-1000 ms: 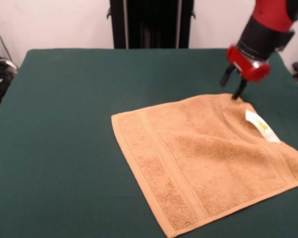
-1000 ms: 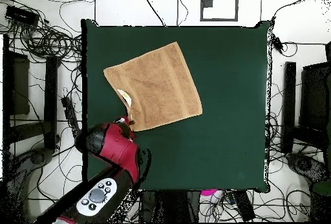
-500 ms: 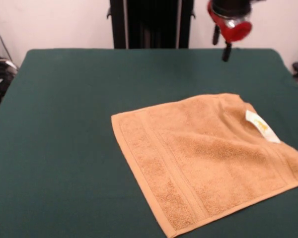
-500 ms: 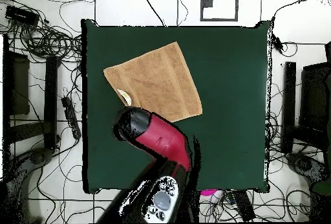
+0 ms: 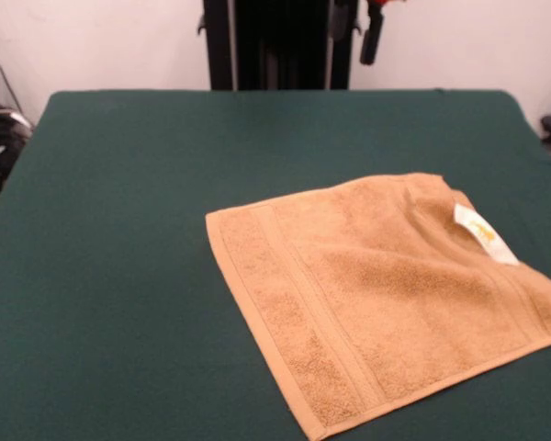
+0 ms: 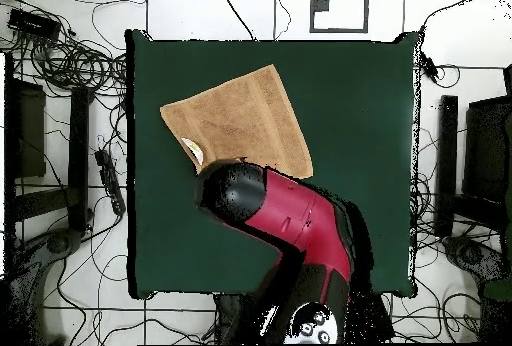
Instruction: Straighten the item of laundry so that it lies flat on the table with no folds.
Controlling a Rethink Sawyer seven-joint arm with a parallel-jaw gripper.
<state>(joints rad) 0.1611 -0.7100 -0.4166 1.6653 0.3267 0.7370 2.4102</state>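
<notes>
The item of laundry (image 5: 376, 294), an orange-tan towel, lies spread out on the green table (image 5: 119, 230), right of centre in the front view. Its white tag (image 5: 484, 234) rests on top near the far right corner, beside a slight ridge in the cloth. My gripper (image 5: 358, 44) hangs high at the top edge, well clear of the towel, open and holding nothing. In the overhead view the red arm (image 6: 285, 217) covers the corner of the towel (image 6: 240, 117) nearest the base.
Cables and dark equipment (image 6: 60, 62) lie on the floor around the table (image 6: 350, 112). The black pedestal (image 5: 275, 46) stands behind the far edge. The towel's right corner reaches close to the table's right edge in the front view.
My gripper has lifted off the towel's far corner by the tag and drawn back up and left to the top edge. The towel has stayed where it lay.
</notes>
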